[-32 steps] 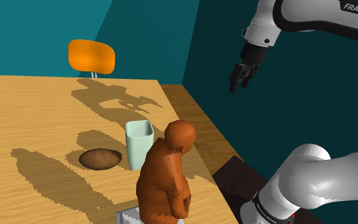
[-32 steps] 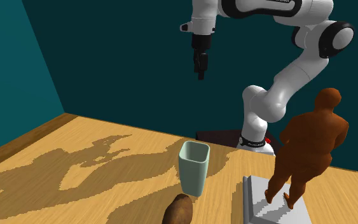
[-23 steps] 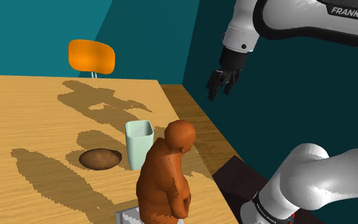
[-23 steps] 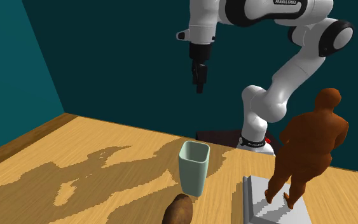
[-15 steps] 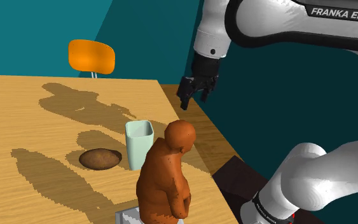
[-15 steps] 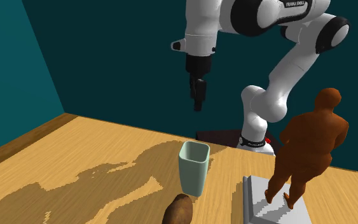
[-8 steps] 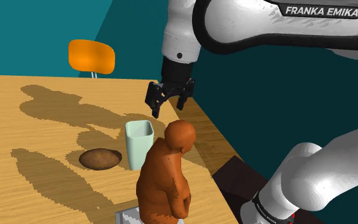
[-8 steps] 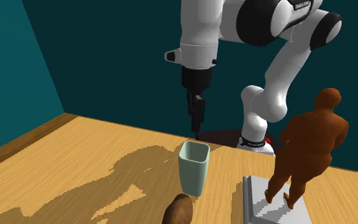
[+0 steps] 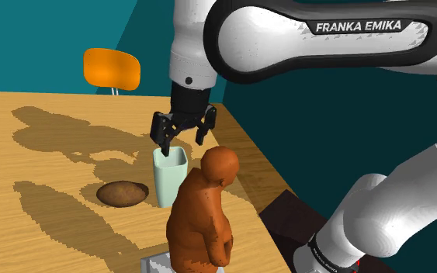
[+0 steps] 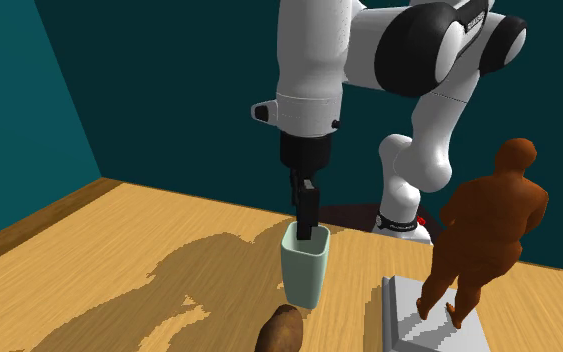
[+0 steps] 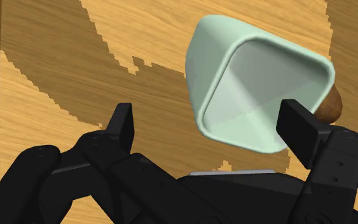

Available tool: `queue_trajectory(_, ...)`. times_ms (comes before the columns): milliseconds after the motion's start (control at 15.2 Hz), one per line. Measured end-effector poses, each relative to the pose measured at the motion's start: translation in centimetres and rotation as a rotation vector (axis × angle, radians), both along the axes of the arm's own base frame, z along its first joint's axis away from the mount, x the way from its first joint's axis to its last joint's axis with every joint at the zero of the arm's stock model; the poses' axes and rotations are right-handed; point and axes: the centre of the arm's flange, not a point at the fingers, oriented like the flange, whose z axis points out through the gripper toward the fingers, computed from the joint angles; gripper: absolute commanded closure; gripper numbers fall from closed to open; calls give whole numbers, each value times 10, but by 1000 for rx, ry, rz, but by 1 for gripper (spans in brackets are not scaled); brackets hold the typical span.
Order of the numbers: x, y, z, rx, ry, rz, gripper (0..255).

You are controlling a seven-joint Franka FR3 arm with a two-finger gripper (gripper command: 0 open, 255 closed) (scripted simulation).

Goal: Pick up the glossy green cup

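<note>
Shoulder view: gripper [image 9: 182,141], fingers spread wide, empty, just above the pale green cup [image 9: 169,180], upright on the table [image 9: 38,159] at the figurine's [image 9: 205,213] 10 o'clock. Second exterior view: fingertips at its rim. Wrist view: nothing clasped. Remaining, likely: close, lift.

Support: we record a light wooden table [image 9: 30,105] with visible grain and a darker band along its edge; broad shadows fall across the top.

Directly on it we count three items:
1. A pale green cup [image 9: 169,178], upright, with a rounded-square mouth facing up.
2. A brown oval lump [image 9: 123,193] lying flat, just beside the cup on the shoulder view's left. We cannot tell whether the two touch.
3. A grey slab [image 10: 409,320] near the cup, on the second exterior view's right, bearing a reddish-brown standing figure [image 10: 487,235].
</note>
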Motion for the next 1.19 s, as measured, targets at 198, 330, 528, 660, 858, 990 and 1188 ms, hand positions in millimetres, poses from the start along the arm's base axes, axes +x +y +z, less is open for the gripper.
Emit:
queue_trajectory(198, 1, 1, -17, 0, 0, 0, 0)
queue_trajectory(330, 1, 0, -23, 0, 0, 0, 255)
queue_trajectory(528, 1, 1, -25, 0, 0, 0, 255)
queue_trajectory(660, 1, 1, -25, 0, 0, 0, 255)
queue_trajectory(858, 1, 1, -25, 0, 0, 0, 255)
queue_trajectory(990, 1, 0, -25, 0, 0, 0, 255)
queue_trajectory(1188, 0, 0, -13, 0, 0, 0, 255)
